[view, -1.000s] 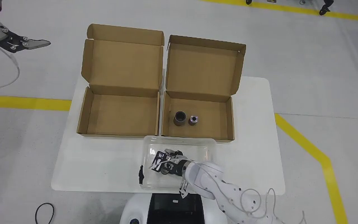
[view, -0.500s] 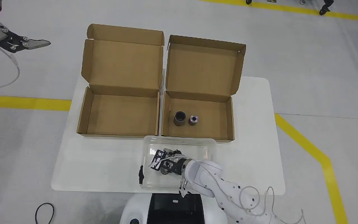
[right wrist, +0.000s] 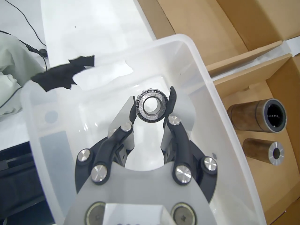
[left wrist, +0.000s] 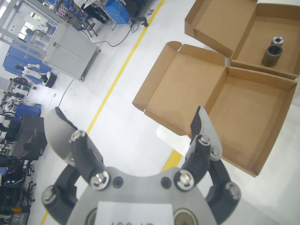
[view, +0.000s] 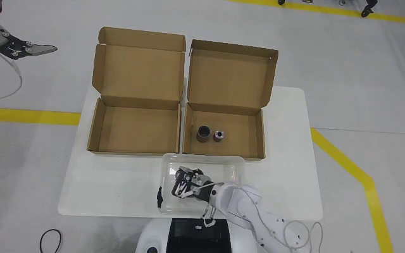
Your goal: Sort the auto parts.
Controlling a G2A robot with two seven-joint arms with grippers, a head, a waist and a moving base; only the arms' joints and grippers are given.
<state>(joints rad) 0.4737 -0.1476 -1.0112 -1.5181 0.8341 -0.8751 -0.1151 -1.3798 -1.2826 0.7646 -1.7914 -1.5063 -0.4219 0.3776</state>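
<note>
Two cylinders lie in the one o'clock box. Right gripper clamps a bearing, not yet sorted, in the six o'clock bin; left gripper gapes.

Right pincer with bearing slightly higher.

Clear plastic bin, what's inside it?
Inside the clear plastic bin is the right gripper, shut on a roller bearing. The gripper's body covers part of the floor, so anything under it can't be seen.
</note>
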